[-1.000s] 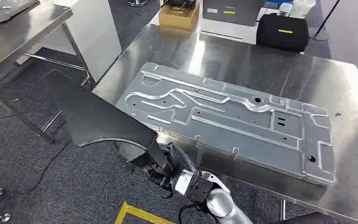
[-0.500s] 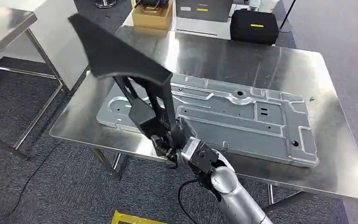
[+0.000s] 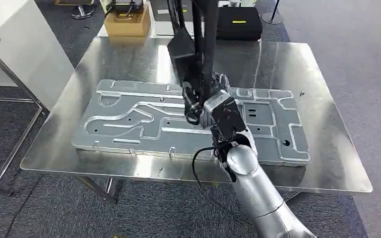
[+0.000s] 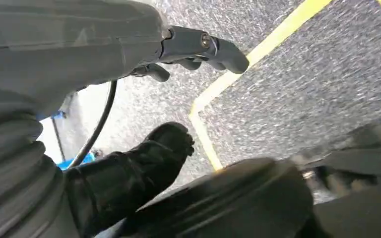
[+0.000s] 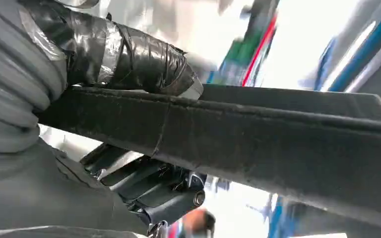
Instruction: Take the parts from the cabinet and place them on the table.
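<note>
Right hand (image 3: 202, 99) grasping a black part (image 3: 194, 44) at its lower end, seen from the head view; my fingers are wrapped around a dark bar of it, and the right wrist view shows the taped thumb (image 5: 129, 54) pressed on one face of that bar (image 5: 278, 134). The part stands nearly upright, rising out of the frame, above the steel table (image 3: 327, 163) and over a large stamped metal panel (image 3: 129, 124) that already lies flat there. Left hand (image 4: 198, 47) hanging beside my body over grey carpet with a yellow floor line (image 4: 238, 74), fingers open and holding nothing.

Judged step: setting the part down. To do it well I should carry it to a bare stretch of table, probably beyond or beside the panel, tilt it toward flat before lowering, keep my grip firm while the long upper end swings, and let go only once it rests on the surface.

Writing: no text is legible. A black case (image 3: 238, 25) at the far edge bears a yellow strip, too small to read.
</note>
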{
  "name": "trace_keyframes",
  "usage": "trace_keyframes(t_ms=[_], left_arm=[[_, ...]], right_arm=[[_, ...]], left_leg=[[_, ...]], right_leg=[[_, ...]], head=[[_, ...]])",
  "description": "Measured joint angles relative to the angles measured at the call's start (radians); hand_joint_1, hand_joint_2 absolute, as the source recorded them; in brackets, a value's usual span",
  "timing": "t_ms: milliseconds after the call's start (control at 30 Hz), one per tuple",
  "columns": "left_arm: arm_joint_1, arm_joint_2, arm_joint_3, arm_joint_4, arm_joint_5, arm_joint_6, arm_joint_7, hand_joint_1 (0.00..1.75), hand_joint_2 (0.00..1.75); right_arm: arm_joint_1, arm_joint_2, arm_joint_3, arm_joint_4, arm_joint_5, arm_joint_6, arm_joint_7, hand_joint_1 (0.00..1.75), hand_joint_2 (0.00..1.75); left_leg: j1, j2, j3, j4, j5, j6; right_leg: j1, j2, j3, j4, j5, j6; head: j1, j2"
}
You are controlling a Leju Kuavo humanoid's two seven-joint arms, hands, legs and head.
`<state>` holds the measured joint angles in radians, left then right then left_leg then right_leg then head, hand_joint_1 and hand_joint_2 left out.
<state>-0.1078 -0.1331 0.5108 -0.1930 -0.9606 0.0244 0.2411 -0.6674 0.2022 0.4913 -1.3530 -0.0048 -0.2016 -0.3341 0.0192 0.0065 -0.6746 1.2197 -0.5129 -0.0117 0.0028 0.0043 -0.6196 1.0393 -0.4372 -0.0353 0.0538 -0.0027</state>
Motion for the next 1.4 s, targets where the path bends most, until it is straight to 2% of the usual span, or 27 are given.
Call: trace_keyframes(t_ms=[33, 100, 133, 200, 267, 367, 400, 433, 467, 500, 533, 567, 633, 700, 767, 800, 867, 900, 933, 967, 1000, 1067, 1100, 1200, 1267, 1300, 1400], left_arm=[[-0.002, 0.0, -0.001, 0.0, -0.009, -0.004, 0.002, 0.0, 1.75], [-0.006, -0.003, -0.003, 0.0, -0.021, -0.016, 0.004, 0.0, 1.75], [-0.013, -0.003, -0.005, 0.0, -0.029, -0.019, 0.005, 0.0, 1.75], [-0.02, -0.005, -0.009, 0.0, -0.043, -0.026, 0.011, 0.0, 1.75], [-0.027, -0.009, -0.013, 0.0, -0.06, -0.035, 0.021, 0.0, 1.75], [-0.037, -0.012, -0.02, 0.0, -0.075, -0.043, 0.027, 0.0, 1.75], [-0.041, -0.012, -0.023, 0.0, -0.082, -0.049, 0.03, 0.0, 1.75], [-0.044, -0.013, -0.027, 0.0, -0.09, -0.053, 0.032, 0.0, 1.75], [-0.046, -0.015, -0.031, 0.0, -0.095, -0.055, 0.036, 0.0, 1.75], [-0.049, -0.018, -0.034, 0.0, -0.101, -0.056, 0.038, 0.0, 1.75], [-0.053, -0.018, -0.036, 0.0, -0.105, -0.058, 0.04, 0.0, 1.75], [-0.054, -0.021, -0.037, 0.0, -0.111, -0.061, 0.041, 0.0, 1.75], [-0.059, -0.024, -0.037, 0.0, -0.114, -0.068, 0.042, 0.0, 1.75], [-0.062, -0.027, -0.038, 0.0, -0.122, -0.071, 0.042, 0.0, 1.75], [-0.066, -0.026, -0.038, 0.0, -0.125, -0.072, 0.041, 0.0, 1.75], [-0.066, -0.026, -0.038, 0.0, -0.129, -0.072, 0.037, 0.0, 1.75], [-0.068, -0.026, -0.038, 0.0, -0.131, -0.071, 0.028, 0.0, 1.75], [-0.068, -0.026, -0.038, 0.0, -0.13, -0.071, 0.021, 0.0, 1.75], [-0.069, -0.026, -0.038, 0.0, -0.13, -0.071, 0.01, 0.0, 1.75], [-0.07, -0.024, -0.038, 0.0, -0.13, -0.071, 0.0, 0.0, 1.75], [-0.069, -0.024, -0.037, 0.0, -0.129, -0.07, -0.013, 0.0, 1.75], [-0.068, -0.024, -0.037, 0.0, -0.129, -0.069, -0.031, 0.0, 1.75], [-0.068, -0.025, -0.037, 0.0, -0.129, -0.069, -0.036, 0.0, 1.75], [-0.067, -0.026, -0.037, 0.0, -0.128, -0.066, -0.047, 0.0, 1.75], [-0.068, -0.028, -0.036, 0.0, -0.128, -0.064, -0.053, 0.0, 1.75], [-0.069, -0.029, -0.036, 0.0, -0.129, -0.064, -0.055, 0.0, 1.75], [-0.069, -0.029, -0.035, 0.0, -0.125, -0.063, -0.059, 0.0, 1.75]], right_arm=[[-0.027, 0.006, 0.0, 0.024, 0.063, -0.042, 0.011, 1.59, 1.75], [-0.075, 0.014, 0.001, 0.075, 0.157, -0.1, 0.022, 1.59, 1.75], [-0.091, 0.016, 0.002, 0.097, 0.211, -0.135, 0.033, 1.59, 1.75], [-0.118, 0.017, 0.019, 0.153, 0.35, -0.217, 0.056, 1.59, 1.75], [-0.152, 0.021, 0.04, 0.22, 0.522, -0.297, 0.097, 1.59, 1.75], [-0.197, 0.024, 0.064, 0.323, 0.694, -0.367, 0.14, 1.59, 1.75], [-0.204, 0.025, 0.068, 0.36, 0.744, -0.383, 0.158, 1.59, 1.75], [-0.211, 0.029, 0.073, 0.408, 0.804, -0.399, 0.179, 1.59, 1.75], [-0.219, 0.033, 0.076, 0.45, 0.856, -0.41, 0.196, 1.59, 1.75], [-0.231, 0.038, 0.078, 0.495, 0.904, -0.423, 0.212, 1.59, 1.75], [-0.241, 0.041, 0.079, 0.536, 0.945, -0.434, 0.225, 1.59, 1.75], [-0.253, 0.046, 0.08, 0.576, 0.991, -0.449, 0.243, 1.59, 1.75], [-0.276, 0.055, 0.082, 0.649, 1.055, -0.473, 0.267, 1.59, 1.75], [-0.283, 0.057, 0.084, 0.707, 1.12, -0.474, 0.303, 1.59, 1.75], [-0.287, 0.058, 0.084, 0.75, 1.19, -0.474, 0.342, 1.59, 1.75], [-0.295, 0.06, 0.084, 0.778, 1.223, -0.474, 0.361, 1.59, 1.75], [-0.303, 0.061, 0.084, 0.825, 1.253, -0.474, 0.377, 1.59, 1.75], [-0.301, 0.06, 0.084, 0.845, 1.255, -0.472, 0.376, 1.59, 1.75], [-0.299, 0.06, 0.084, 0.864, 1.252, -0.465, 0.368, 1.59, 1.75], [-0.299, 0.06, 0.084, 0.877, 1.238, -0.445, 0.354, 1.59, 1.75], [-0.301, 0.06, 0.084, 0.888, 1.223, -0.417, 0.339, 1.59, 1.75], [-0.302, 0.059, 0.084, 0.909, 1.203, -0.37, 0.32, 1.59, 1.75], [-0.304, 0.058, 0.084, 0.919, 1.202, -0.359, 0.315, 1.59, 1.75], [-0.308, 0.053, 0.081, 0.94, 1.195, -0.313, 0.306, 1.59, 1.75], [-0.309, 0.053, 0.079, 0.948, 1.185, -0.258, 0.297, 1.59, 1.75], [-0.312, 0.052, 0.078, 0.952, 1.178, -0.217, 0.289, 1.59, 1.75], [-0.32, 0.051, 0.069, 0.974, 1.157, -0.078, 0.271, 1.59, 1.75]], left_leg=[[0.002, 0.0, 0.038, -0.098, 0.058, 0.0], [-0.004, -0.003, 0.064, -0.165, 0.05, 0.006], [-0.003, -0.004, 0.057, -0.157, 0.052, 0.015], [-0.007, -0.008, 0.057, -0.158, 0.054, 0.023], [0.002, -0.007, 0.064, -0.169, 0.06, 0.035], [0.002, -0.006, 0.065, -0.169, 0.058, 0.044], [0.002, -0.006, 0.065, -0.169, 0.057, 0.045], [0.002, -0.008, 0.067, -0.169, 0.056, 0.045], [0.002, -0.01, 0.069, -0.169, 0.054, 0.045], [0.002, -0.011, 0.072, -0.169, 0.053, 0.045], [0.002, -0.013, 0.076, -0.169, 0.051, 0.043], [0.002, -0.013, 0.076, -0.169, 0.049, 0.041], [-0.002, -0.013, 0.071, -0.171, 0.05, 0.029], [-0.001, -0.013, 0.077, -0.183, 0.052, 0.018], [-0.002, -0.01, 0.078, -0.174, 0.04, 0.008], [-0.004, -0.011, 0.06, -0.132, 0.013, 0.009], [-0.004, -0.011, -0.011, 0.013, -0.053, 0.006], [-0.004, -0.011, -0.047, 0.081, -0.073, 0.004], [-0.004, -0.011, -0.065, 0.111, -0.07, 0.003], [-0.004, -0.011, -0.059, 0.089, -0.043, 0.002], [-0.003, -0.011, -0.033, 0.026, 0.0, 0.002], [-0.001, -0.011, 0.042, -0.142, 0.083, 0.004], [-0.005, -0.013, 0.054, -0.158, 0.063, 0.005], [-0.009, -0.014, 0.05, -0.166, 0.065, 0.024], [-0.001, -0.012, 0.058, -0.178, 0.072, 0.035], [-0.001, -0.011, 0.061, -0.181, 0.072, 0.04], [-0.001, -0.009, 0.061, -0.18, 0.07, 0.046]], right_leg=[[-0.002, 0.006, 0.001, 0.009, -0.007, 0.005], [0.005, 0.013, -0.011, 0.027, -0.016, 0.017], [0.003, 0.013, -0.013, 0.023, -0.012, 0.022], [0.003, 0.011, -0.012, 0.02, -0.01, 0.028], [0.0, 0.007, -0.021, 0.044, -0.03, 0.04], [-0.006, 0.003, -0.12, 0.241, -0.117, 0.055], [-0.008, 0.002, -0.156, 0.306, -0.131, 0.058], [-0.01, 0.001, -0.17, 0.32, -0.12, 0.058], [-0.011, 0.001, -0.159, 0.285, -0.086, 0.056], [-0.01, 0.001, -0.128, 0.216, -0.041, 0.052], [-0.009, 0.001, -0.086, 0.123, 0.006, 0.047], [-0.006, 0.0, -0.051, 0.036, 0.033, 0.039], [0.004, 0.001, -0.038, 0.016, 0.018, 0.033], [0.005, 0.002, -0.037, 0.013, 0.016, 0.027], [-0.006, -0.002, -0.018, -0.014, 0.025, 0.014], [-0.006, -0.002, -0.013, -0.02, 0.026, 0.006], [-0.003, -0.002, -0.011, -0.019, 0.022, 0.0], [0.0, -0.002, -0.01, -0.018, 0.021, -0.002], [0.0, -0.002, -0.01, -0.016, 0.019, -0.004], [0.0, 0.0, -0.009, -0.013, 0.017, -0.004], [0.0, 0.004, -0.008, -0.009, 0.014, -0.002], [-0.002, 0.008, -0.007, 0.003, 0.004, 0.008], [0.006, 0.009, -0.015, 0.01, 0.0, 0.013], [0.003, 0.011, -0.021, 0.012, 0.004, 0.025], [0.001, 0.01, -0.025, 0.021, -0.006, 0.035], [0.001, 0.007, -0.035, 0.051, -0.026, 0.042], [-0.007, 0.005, -0.143, 0.268, -0.12, 0.056]], head=[[0.0, 0.0], [-0.001, 0.0], [0.001, 0.0], [0.001, 0.0], [0.002, 0.0], [0.0, 0.0], [0.001, 0.0], [0.001, 0.0], [0.001, 0.0], [0.001, 0.0], [0.001, 0.0], [0.001, 0.0], [0.001, 0.0], [0.001, 0.0], [0.0, 0.0], [-0.001, 0.0], [-0.002, 0.0], [-0.001, 0.0], [-0.002, 0.0], [-0.002, 0.0], [-0.002, 0.0], [-0.002, 0.0], [-0.002, 0.0], [0.0, 0.0], [-0.001, 0.0], [0.001, 0.0], [0.0, 0.0]])
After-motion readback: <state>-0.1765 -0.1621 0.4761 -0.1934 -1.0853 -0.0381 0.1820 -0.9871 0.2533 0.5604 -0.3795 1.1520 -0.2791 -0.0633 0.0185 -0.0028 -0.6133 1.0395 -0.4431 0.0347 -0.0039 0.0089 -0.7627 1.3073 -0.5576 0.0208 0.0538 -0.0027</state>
